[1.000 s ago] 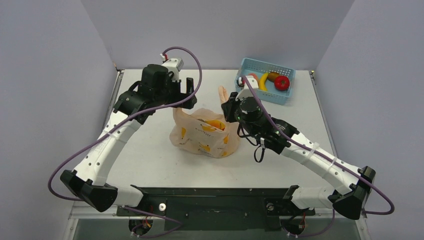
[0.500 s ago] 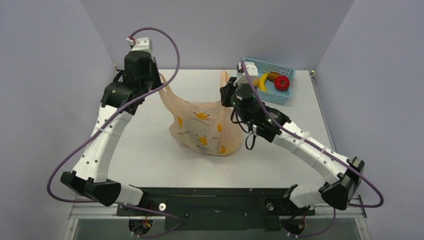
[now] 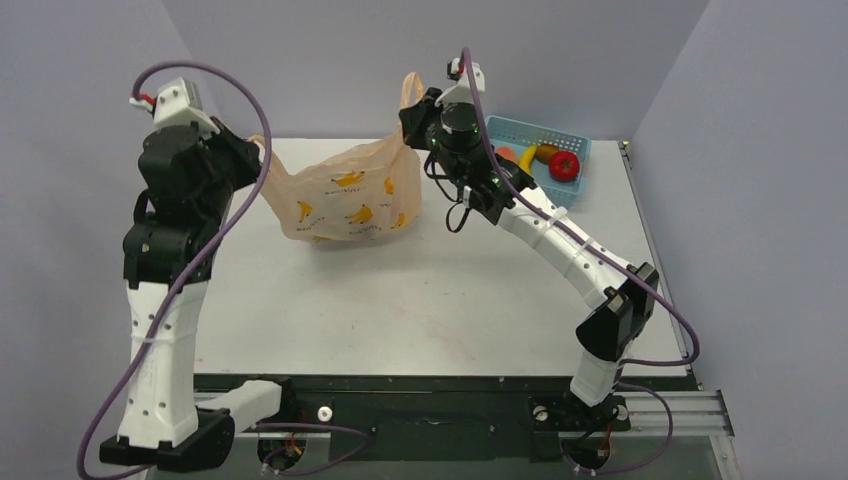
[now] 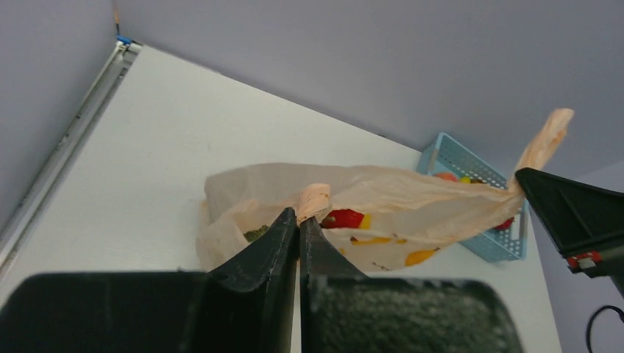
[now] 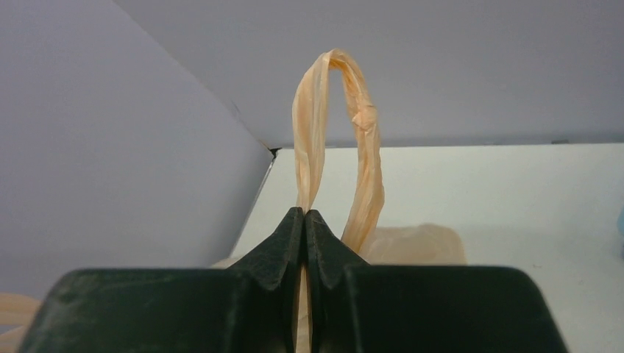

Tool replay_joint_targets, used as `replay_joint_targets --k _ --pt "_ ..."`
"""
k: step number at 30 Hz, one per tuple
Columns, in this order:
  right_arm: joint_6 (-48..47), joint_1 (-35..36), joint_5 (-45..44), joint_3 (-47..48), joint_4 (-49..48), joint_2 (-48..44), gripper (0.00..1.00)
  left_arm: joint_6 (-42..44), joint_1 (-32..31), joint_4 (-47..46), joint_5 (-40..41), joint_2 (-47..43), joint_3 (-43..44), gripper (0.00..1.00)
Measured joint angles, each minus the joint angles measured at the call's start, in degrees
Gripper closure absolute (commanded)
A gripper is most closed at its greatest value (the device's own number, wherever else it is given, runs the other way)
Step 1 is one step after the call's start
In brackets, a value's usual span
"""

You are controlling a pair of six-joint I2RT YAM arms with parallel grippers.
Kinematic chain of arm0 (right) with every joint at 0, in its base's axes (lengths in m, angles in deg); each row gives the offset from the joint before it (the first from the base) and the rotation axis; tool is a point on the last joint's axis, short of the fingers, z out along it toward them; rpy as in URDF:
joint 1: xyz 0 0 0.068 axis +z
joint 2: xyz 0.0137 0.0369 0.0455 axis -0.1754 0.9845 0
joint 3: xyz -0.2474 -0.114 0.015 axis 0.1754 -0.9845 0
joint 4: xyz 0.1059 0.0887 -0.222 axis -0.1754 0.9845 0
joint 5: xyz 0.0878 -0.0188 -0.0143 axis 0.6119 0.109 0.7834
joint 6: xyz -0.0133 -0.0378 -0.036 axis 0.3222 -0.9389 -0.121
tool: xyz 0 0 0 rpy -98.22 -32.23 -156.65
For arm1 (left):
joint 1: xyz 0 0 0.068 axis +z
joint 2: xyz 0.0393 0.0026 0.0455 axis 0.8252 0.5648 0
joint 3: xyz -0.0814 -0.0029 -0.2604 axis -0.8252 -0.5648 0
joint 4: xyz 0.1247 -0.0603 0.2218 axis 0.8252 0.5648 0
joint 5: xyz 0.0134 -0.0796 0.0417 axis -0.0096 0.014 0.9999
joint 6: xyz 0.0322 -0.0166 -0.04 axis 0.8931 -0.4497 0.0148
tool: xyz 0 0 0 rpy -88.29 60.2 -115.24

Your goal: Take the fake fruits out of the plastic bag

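The pale-orange plastic bag (image 3: 345, 195) with banana prints hangs stretched between my two grippers over the back of the table. My left gripper (image 3: 255, 150) is shut on its left handle (image 4: 315, 197); in the left wrist view the left gripper (image 4: 298, 215) pinches it at the fingertips. My right gripper (image 3: 410, 105) is shut on the right handle, whose loop (image 5: 346, 110) rises above the right gripper (image 5: 305, 213). Through the bag's open mouth I see fake fruits inside: a red-yellow one (image 4: 346, 218) and a bit of dull green (image 4: 255, 234). Others are hidden.
A blue basket (image 3: 580, 150) stands at the back right with a banana (image 3: 527, 163), a shiny red round fruit (image 3: 564, 166) and a brownish piece (image 3: 546, 152). Grey walls close in the back and sides. The white table (image 3: 420, 300) stretches in front of the bag.
My left gripper went from open beside the bag to shut on its handle. Both arms rose and swung back, lifting the bag up and leftward and pulling it taut.
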Motion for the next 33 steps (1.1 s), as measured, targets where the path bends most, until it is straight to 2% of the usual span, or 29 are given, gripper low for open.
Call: replay_joint_targets --k 8,12,21,33 --pt "2.4 -0.2 1.8 -34.8 -4.5 -16.4 1.00 -9.4 0.2 -2.1 -14.7 -25.2 -34.6 1.00" --pt "2.0 -0.9 1.6 -42.7 -4.5 -20.3 1.00 -15.0 0.2 -1.4 -21.4 -35.8 -47.1 1.00" --pt "1.9 -1.9 1.6 -48.8 -4.6 -25.8 1.00 -18.9 0.2 0.6 -27.6 -43.8 -51.6 1.00" --pt "2.1 -8.0 2.8 -47.9 -2.4 -25.8 0.99 -20.2 0.2 1.6 -31.5 -42.5 -52.9 1.00"
